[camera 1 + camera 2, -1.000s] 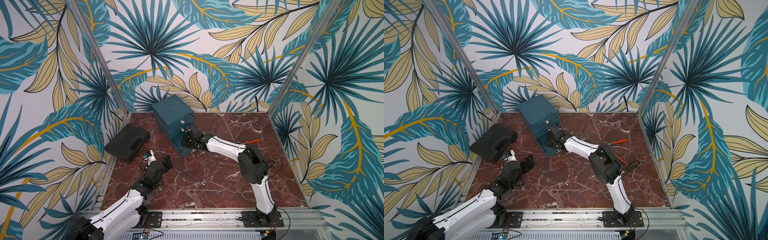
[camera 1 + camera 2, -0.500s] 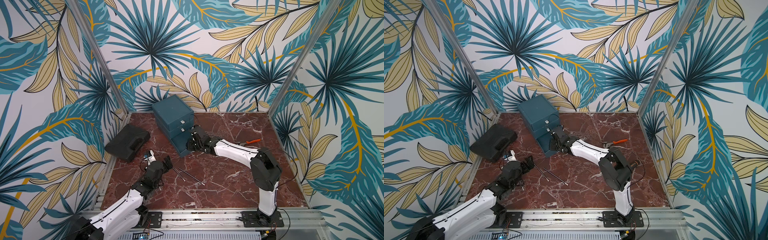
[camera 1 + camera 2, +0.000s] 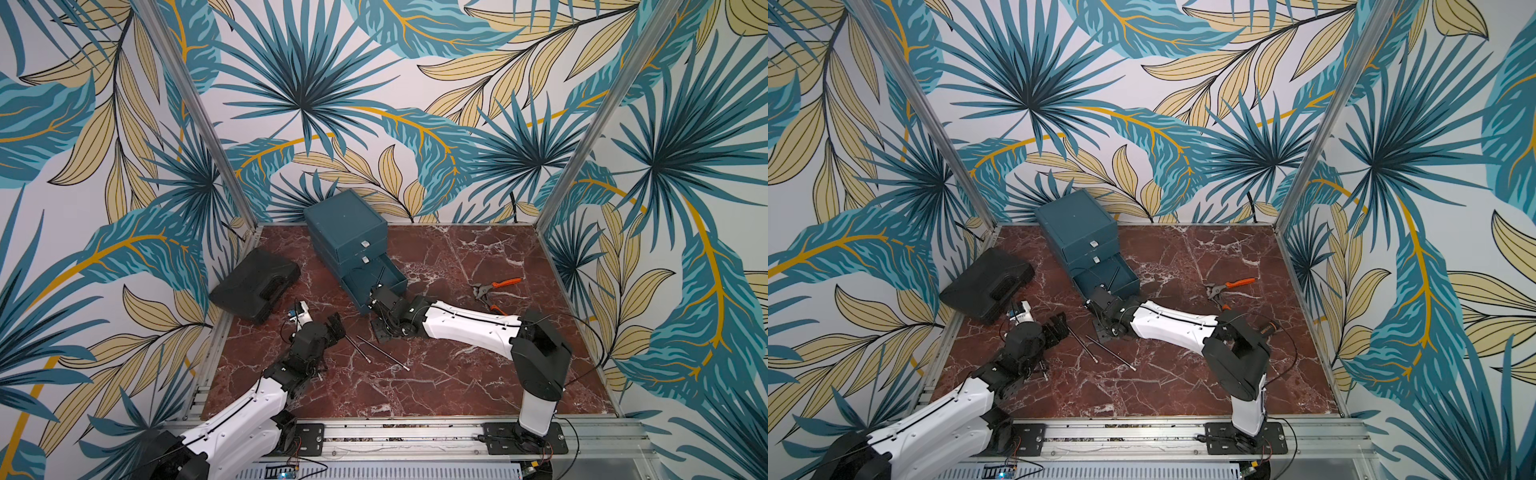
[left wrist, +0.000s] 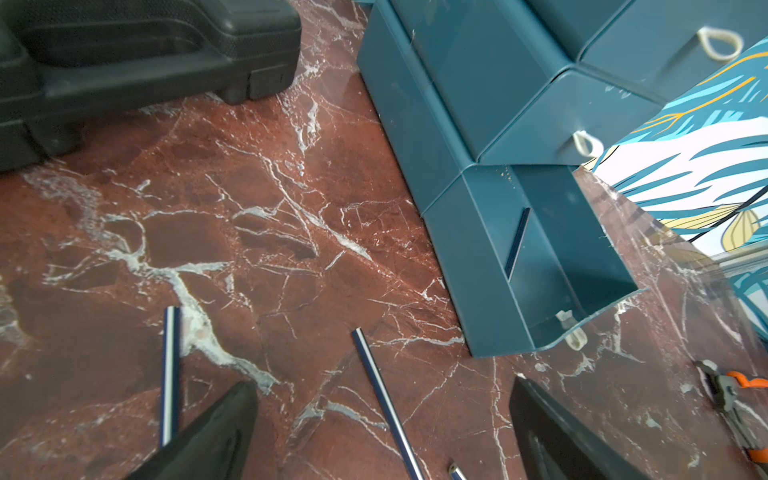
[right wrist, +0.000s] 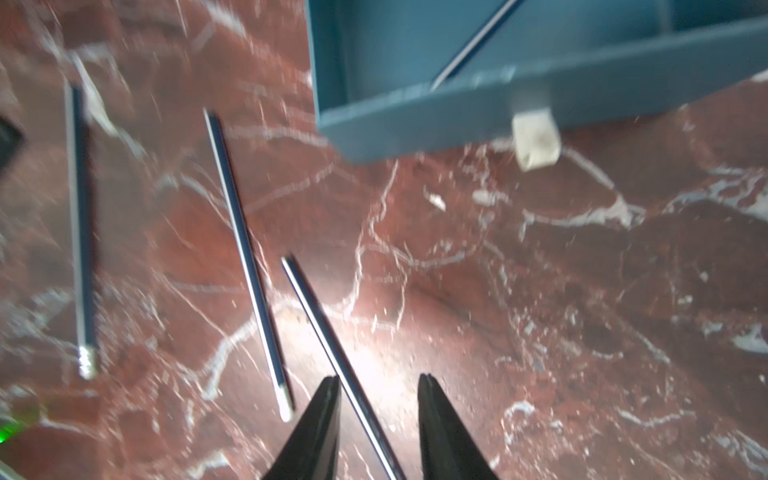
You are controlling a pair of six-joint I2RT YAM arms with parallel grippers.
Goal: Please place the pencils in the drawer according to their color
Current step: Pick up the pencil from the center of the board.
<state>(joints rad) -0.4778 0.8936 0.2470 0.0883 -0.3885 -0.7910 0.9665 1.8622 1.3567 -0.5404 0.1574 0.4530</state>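
Straddling a dark pencil, the right gripper is seen with fingers partly parted and nothing pinched. The shaft is passed through the gap, just beside one finger and clear of the other. This pencil is flat on the marble table, not lifted. Its long axis is set slantwise across the gap, with one end aimed away from the wrist and the other hidden under the gripper. A second pencil and a third pencil are laid flat on the marble just beside it, apart from each other. They are roughly parallel, with silver ends pointed toward the table's front and plain ends toward the drawer chest. A fourth pencil is found inside the pulled-out bottom drawer, propped at a tilt with its low end at the front wall. The left gripper is held low near the loose pencils, its fingers spread wide and nothing gripped.
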